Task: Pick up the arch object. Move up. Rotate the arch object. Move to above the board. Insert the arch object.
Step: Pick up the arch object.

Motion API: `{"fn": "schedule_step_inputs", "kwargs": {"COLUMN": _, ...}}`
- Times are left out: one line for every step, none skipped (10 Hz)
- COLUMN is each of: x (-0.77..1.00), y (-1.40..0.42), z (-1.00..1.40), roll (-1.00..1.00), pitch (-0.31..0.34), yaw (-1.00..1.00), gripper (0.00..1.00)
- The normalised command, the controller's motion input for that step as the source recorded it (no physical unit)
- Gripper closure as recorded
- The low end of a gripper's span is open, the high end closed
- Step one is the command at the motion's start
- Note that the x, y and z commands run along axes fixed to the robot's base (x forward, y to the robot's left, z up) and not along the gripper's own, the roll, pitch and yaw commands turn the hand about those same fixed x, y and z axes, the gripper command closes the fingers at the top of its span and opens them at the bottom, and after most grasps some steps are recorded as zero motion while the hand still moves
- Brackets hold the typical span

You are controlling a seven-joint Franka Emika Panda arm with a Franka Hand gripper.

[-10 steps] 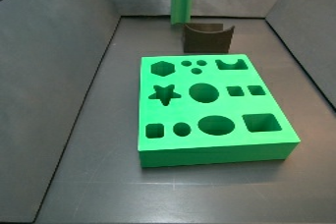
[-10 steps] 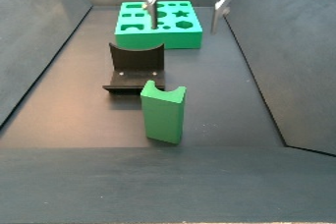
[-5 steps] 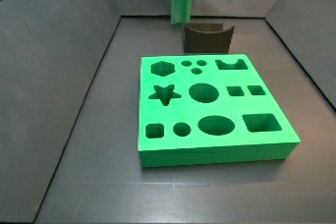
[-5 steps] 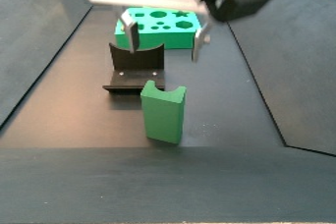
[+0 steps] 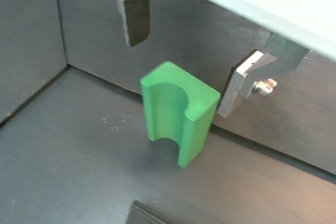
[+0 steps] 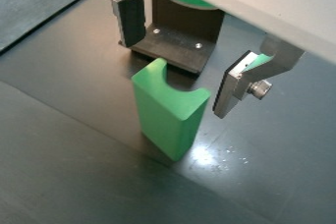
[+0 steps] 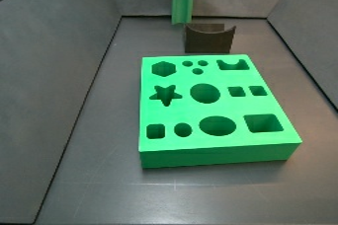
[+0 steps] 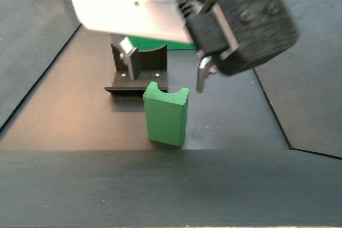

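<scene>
The gripper [image 5: 192,53] hangs with jaws spread wide, empty, just above the arch [image 5: 179,111], which stands upright on the desk [image 6: 66,120] below the gap, seemingly untouched. Behind it stands the fixture [image 6: 178,41]. The board [image 7: 212,107] lies well apart. No writing shows.

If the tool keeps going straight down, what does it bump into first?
Probably the arch object. The tool hangs open right above it, one finger to each side, so they would likely slide down around it; depth is unclear.

The dark floor [image 7: 93,140] carries the board [image 7: 211,109], the fixture [image 7: 208,37] and the upright arch object [image 8: 167,115], with the claw [image 8: 162,64] above it.
</scene>
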Motion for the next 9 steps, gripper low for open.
{"fn": "schedule_step_inputs", "kwargs": {"x": 0.30, "y": 0.00, "z": -0.27, "roll": -0.22, "pitch": 0.000, "yaw": 0.00, "gripper": 0.00}}
{"fn": "schedule_step_inputs", "kwargs": {"x": 0.12, "y": 0.00, "z": -0.29, "roll": -0.20, "pitch": -0.026, "yaw": 0.00, "gripper": 0.00}}
{"fn": "schedule_step_inputs", "kwargs": {"x": 0.08, "y": 0.04, "z": -0.31, "roll": -0.23, "pitch": -0.040, "yaw": 0.00, "gripper": 0.00}}
{"fn": "schedule_step_inputs", "kwargs": {"x": 0.06, "y": 0.02, "z": -0.37, "roll": -0.20, "pitch": -0.044, "yaw": 0.00, "gripper": 0.00}}
{"fn": "schedule_step_inputs", "kwargs": {"x": 0.05, "y": 0.00, "z": -0.43, "roll": -0.11, "pitch": -0.027, "yaw": 0.00, "gripper": 0.00}}
{"fn": "schedule_step_inputs", "kwargs": {"x": 0.01, "y": 0.00, "z": -0.47, "roll": -0.01, "pitch": -0.017, "yaw": 0.00, "gripper": 0.00}}
{"fn": "schedule_step_inputs", "kwargs": {"x": 0.01, "y": 0.00, "z": -0.35, "roll": 0.00, "pitch": 0.000, "yaw": 0.01, "gripper": 0.00}}
{"fn": "schedule_step_inputs", "kwargs": {"x": 0.05, "y": 0.00, "z": -0.13, "roll": 0.00, "pitch": 0.000, "yaw": 0.00, "gripper": 0.00}}
{"fn": "schedule_step_inputs", "kwargs": {"x": -0.07, "y": 0.04, "z": 0.00, "roll": 0.00, "pitch": -0.036, "yaw": 0.00, "gripper": 0.00}}
